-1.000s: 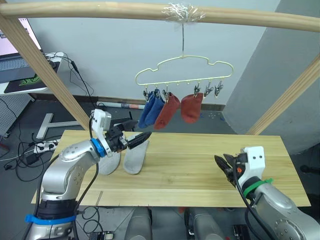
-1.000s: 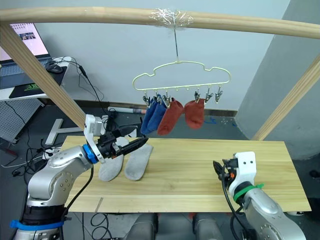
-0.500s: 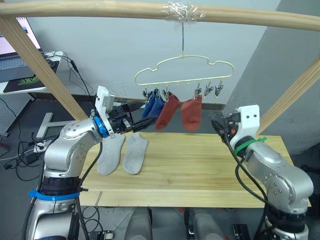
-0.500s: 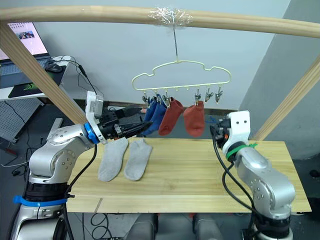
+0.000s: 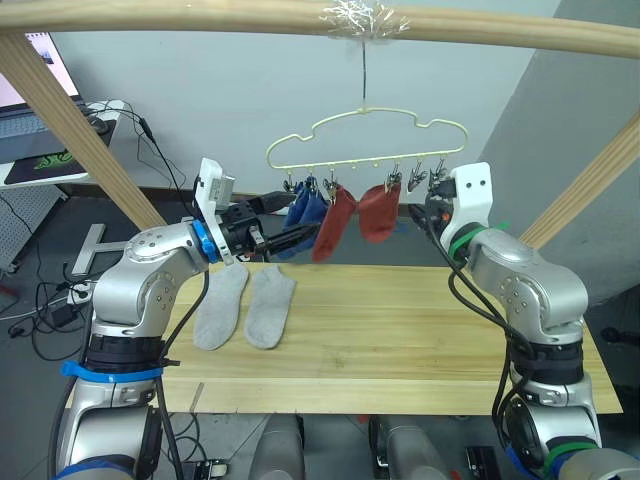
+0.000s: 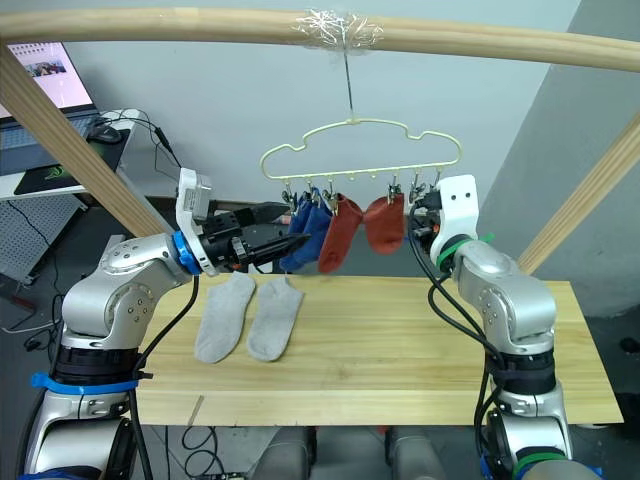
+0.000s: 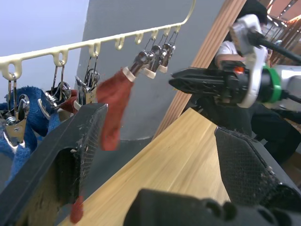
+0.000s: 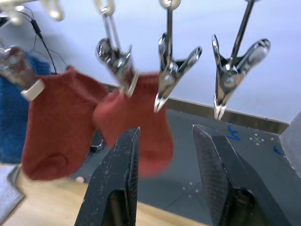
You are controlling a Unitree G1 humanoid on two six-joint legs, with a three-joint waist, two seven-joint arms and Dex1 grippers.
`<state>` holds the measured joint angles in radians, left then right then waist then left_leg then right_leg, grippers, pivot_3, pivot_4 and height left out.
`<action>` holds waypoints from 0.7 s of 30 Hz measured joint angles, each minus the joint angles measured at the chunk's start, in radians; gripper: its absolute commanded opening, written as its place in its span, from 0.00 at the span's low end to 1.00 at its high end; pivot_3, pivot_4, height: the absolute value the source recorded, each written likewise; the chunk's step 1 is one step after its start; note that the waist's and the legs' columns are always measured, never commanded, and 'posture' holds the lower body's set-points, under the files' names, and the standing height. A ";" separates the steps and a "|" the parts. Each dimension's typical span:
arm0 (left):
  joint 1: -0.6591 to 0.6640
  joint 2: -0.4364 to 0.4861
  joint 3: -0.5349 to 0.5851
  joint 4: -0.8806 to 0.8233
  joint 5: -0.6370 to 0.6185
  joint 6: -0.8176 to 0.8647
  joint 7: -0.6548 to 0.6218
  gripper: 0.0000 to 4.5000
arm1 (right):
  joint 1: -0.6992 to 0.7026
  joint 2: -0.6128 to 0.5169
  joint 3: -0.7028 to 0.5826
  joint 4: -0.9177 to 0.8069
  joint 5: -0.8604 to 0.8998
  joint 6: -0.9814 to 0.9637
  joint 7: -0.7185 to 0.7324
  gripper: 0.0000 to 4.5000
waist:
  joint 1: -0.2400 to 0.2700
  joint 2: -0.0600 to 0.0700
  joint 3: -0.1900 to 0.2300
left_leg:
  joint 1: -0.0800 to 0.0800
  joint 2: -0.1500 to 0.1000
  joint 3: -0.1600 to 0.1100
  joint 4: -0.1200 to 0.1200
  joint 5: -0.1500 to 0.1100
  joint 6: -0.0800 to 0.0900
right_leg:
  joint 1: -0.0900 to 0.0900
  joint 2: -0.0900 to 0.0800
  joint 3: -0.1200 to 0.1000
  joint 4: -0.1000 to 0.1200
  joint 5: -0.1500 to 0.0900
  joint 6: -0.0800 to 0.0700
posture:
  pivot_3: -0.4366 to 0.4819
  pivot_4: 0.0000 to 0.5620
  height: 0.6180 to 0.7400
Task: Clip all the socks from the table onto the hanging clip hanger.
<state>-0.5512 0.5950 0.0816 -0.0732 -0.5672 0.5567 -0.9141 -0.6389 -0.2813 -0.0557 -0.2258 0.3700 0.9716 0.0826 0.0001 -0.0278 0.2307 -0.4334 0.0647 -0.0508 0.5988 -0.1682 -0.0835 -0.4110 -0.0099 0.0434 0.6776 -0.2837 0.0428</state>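
Observation:
Two light grey socks (image 5: 220, 306) (image 5: 270, 305) lie side by side on the left of the table (image 5: 420, 340). The pale yellow clip hanger (image 5: 365, 135) hangs from the top beam. It holds two blue socks (image 5: 303, 210) and two rust red socks (image 5: 335, 224) (image 5: 378, 211), and two clips (image 8: 169, 70) (image 8: 230, 75) at its right end are empty. My left gripper (image 5: 295, 220) is open and empty, raised just left of the blue socks. My right gripper (image 8: 165, 129) is open and empty, just below the free clips.
Slanted wooden poles (image 5: 80, 130) (image 5: 585, 185) rise at both back corners of the table under a horizontal beam (image 5: 200, 15). A desk with a laptop (image 5: 30, 110) stands at the back left, with cables (image 5: 60, 300) on the floor.
My right gripper has risen from low over the table's front right up to the hanger's right end. My left gripper has lifted from over the grey socks toward the hanging blue socks.

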 measured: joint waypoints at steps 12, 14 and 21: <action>0.032 0.009 0.001 -0.026 0.000 0.002 0.018 0.93 | -0.126 0.020 0.000 0.222 -0.055 -0.124 0.054 0.40 | 0.004 0.001 0.004 | 0.000 0.000 0.000 -0.001 0.000 0.000 | -0.001 0.000 0.000 0.001 0.001 -0.001 | 0.67 0.41 1.00; 0.035 0.012 0.002 -0.034 0.000 0.002 0.023 0.93 | -0.138 0.025 0.000 0.249 -0.064 -0.141 0.056 0.40 | 0.007 0.001 0.005 | 0.000 0.000 0.000 -0.002 0.000 0.000 | -0.001 0.000 0.000 0.001 0.001 -0.001 | 0.67 0.41 1.00; 0.035 0.013 0.002 -0.035 0.006 0.001 0.031 0.93 | -0.218 0.060 -0.009 0.342 -0.077 -0.183 0.047 0.40 | 0.009 0.002 0.009 | 0.000 0.000 0.000 -0.003 0.000 0.000 | -0.002 0.000 0.000 0.001 0.001 -0.001 | 0.67 0.41 1.00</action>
<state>-0.5157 0.6085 0.0835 -0.1085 -0.5608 0.5580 -0.8834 -0.8565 -0.2218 -0.0650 0.1166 0.2930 0.7887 0.1292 0.0089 -0.0257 0.2392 -0.4335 0.0647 -0.0509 0.5958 -0.1682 -0.0835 -0.4129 -0.0097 0.0432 0.6787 -0.2829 0.0414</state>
